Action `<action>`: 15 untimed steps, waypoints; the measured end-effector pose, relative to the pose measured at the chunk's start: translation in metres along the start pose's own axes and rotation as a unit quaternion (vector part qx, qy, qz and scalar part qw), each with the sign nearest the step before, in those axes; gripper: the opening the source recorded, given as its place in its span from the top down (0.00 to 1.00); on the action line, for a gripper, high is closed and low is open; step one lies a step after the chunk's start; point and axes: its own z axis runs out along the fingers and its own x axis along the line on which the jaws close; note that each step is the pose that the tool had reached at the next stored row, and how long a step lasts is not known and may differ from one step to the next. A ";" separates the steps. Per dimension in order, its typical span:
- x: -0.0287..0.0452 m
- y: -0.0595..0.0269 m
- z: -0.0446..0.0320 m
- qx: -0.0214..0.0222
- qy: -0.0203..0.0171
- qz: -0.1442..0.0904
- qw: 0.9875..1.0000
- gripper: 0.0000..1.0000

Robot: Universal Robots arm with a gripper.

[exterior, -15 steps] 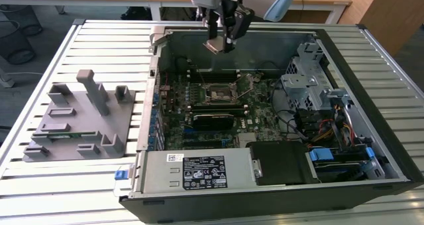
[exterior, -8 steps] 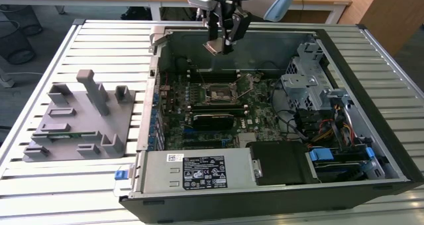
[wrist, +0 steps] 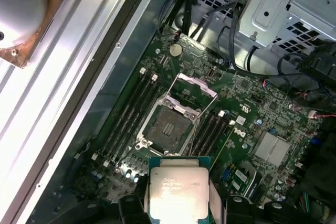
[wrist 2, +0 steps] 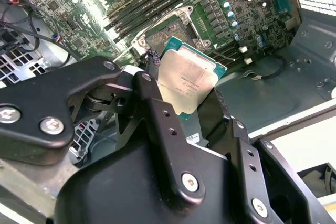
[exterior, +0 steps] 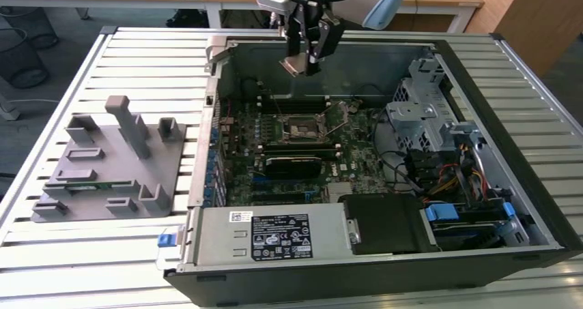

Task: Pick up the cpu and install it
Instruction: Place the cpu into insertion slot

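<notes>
— Gripper (wrist 2: 185, 87) pinching the cpu (wrist 2: 190, 72) by two opposite edges?
— Yes, metal top facing the wrist cameras, high over the open case (exterior: 510, 186). The bare socket (exterior: 304, 127) lies well below it on the motherboard (exterior: 239, 159).
</notes>
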 end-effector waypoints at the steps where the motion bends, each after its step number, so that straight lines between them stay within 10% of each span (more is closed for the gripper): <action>1: 0.0000 0.0000 0.0000 0.000 0.000 0.000 1.000 0.46; 15: 0.0000 0.0002 0.0008 0.002 -0.004 0.009 1.000 0.46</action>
